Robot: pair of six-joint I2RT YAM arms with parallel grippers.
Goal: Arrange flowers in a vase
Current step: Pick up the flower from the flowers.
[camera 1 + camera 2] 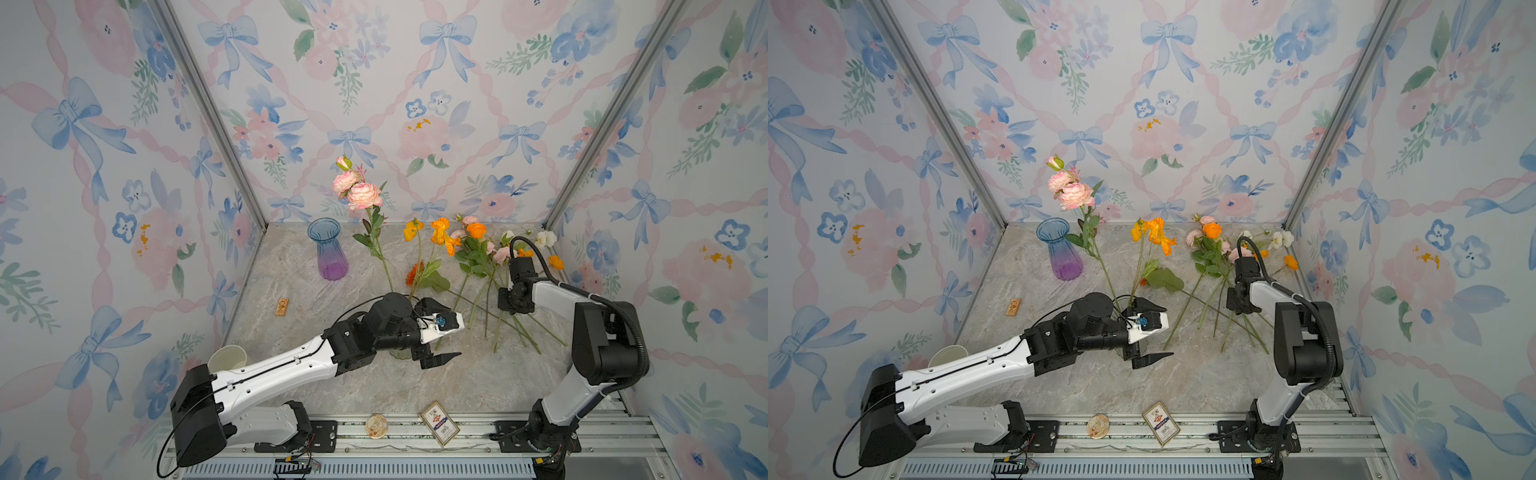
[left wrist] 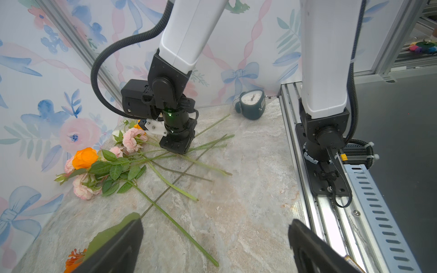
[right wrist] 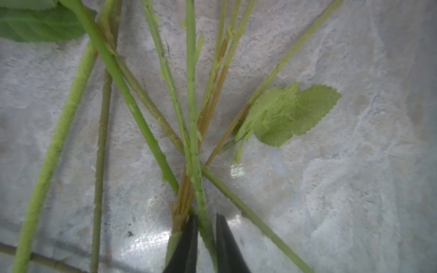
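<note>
On the tabletop [image 1: 478,378], right rear, loose flowers [image 1: 476,249] are lying w/ stems crossing. The right jaws are pointing down into them & standing part open around one green stem [image 3: 200,201] where it's crossing others. The left jaws are hovering spread wide, gripping nothing, just in front of the upright pink blooms [image 1: 358,192] & poppies [image 1: 439,235], whose stem bottoms are hiding behind the left arm [image 1: 286,368]. The blue-purple vase [image 1: 328,253] is standing apart, rear left.
</note>
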